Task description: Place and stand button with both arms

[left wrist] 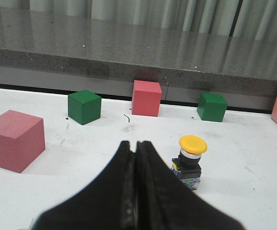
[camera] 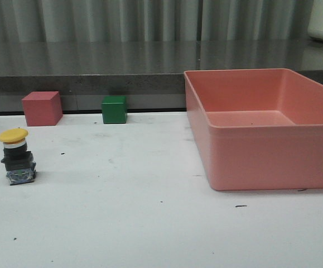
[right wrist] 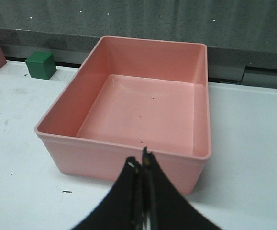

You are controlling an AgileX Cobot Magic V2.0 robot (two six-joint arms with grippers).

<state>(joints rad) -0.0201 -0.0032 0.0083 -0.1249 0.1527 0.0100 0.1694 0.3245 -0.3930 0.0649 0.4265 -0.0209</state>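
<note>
The button [camera: 17, 157] stands upright on the white table at the far left, yellow cap up, blue-green base down. It also shows in the left wrist view [left wrist: 189, 162]. My left gripper [left wrist: 135, 144] is shut and empty, a little short of the button and to its side, not touching it. My right gripper [right wrist: 140, 160] is shut and empty, above the table just in front of the pink bin's near wall. Neither gripper shows in the front view.
A large empty pink bin [camera: 250, 162] fills the right side [right wrist: 105, 158]. A pink cube [camera: 42, 108] and a green cube [camera: 114, 109] sit at the table's back edge. The left wrist view shows another green cube [left wrist: 84, 107] and a bigger pink cube [left wrist: 14, 140].
</note>
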